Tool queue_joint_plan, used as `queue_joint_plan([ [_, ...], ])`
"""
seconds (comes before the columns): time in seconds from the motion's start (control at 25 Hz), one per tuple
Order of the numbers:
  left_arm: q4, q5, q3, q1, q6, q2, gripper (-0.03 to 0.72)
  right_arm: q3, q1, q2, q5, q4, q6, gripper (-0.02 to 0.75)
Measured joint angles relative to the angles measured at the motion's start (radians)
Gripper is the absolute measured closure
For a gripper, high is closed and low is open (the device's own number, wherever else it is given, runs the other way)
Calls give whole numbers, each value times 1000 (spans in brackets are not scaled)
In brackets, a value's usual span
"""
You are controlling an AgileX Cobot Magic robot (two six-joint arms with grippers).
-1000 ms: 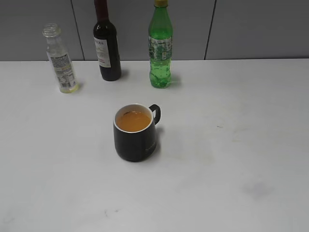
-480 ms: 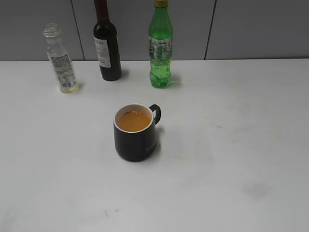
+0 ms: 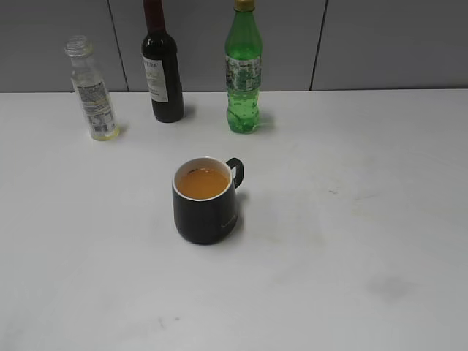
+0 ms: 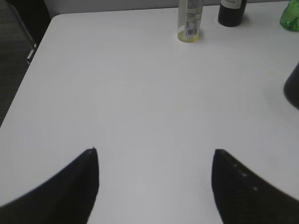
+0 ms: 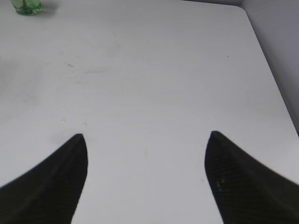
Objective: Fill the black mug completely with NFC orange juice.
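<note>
Ahead-right of the spread, empty left gripper (image 4: 154, 161): squat matte black mug (image 3: 205, 199) of orange juice (image 3: 202, 182); right gripper (image 5: 145, 142) likewise spread, empty.

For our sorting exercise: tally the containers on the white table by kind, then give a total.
Bottles: 3, the slim clear plastic bottle, dark glass wine bottle, green plastic bottle
Mugs: 1, the squat black mug holding orange juice
Total: 4

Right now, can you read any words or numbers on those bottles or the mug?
Nothing reads clearly.
Clear juice bottle: white printed label, too small.
Wine bottle: label lettering blurred.
Green bottle: label pattern illegible.
Black mug: faint side script, unreadable.
</note>
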Motion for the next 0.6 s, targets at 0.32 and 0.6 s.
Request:
queue_joint_plan([
  [0.32, 0, 0, 0, 50, 0, -2, 111, 0, 0, 0, 0, 0, 0, 145],
  [0.6, 0, 0, 0, 54, 0, -2, 112, 0, 0, 0, 0, 0, 0, 145],
])
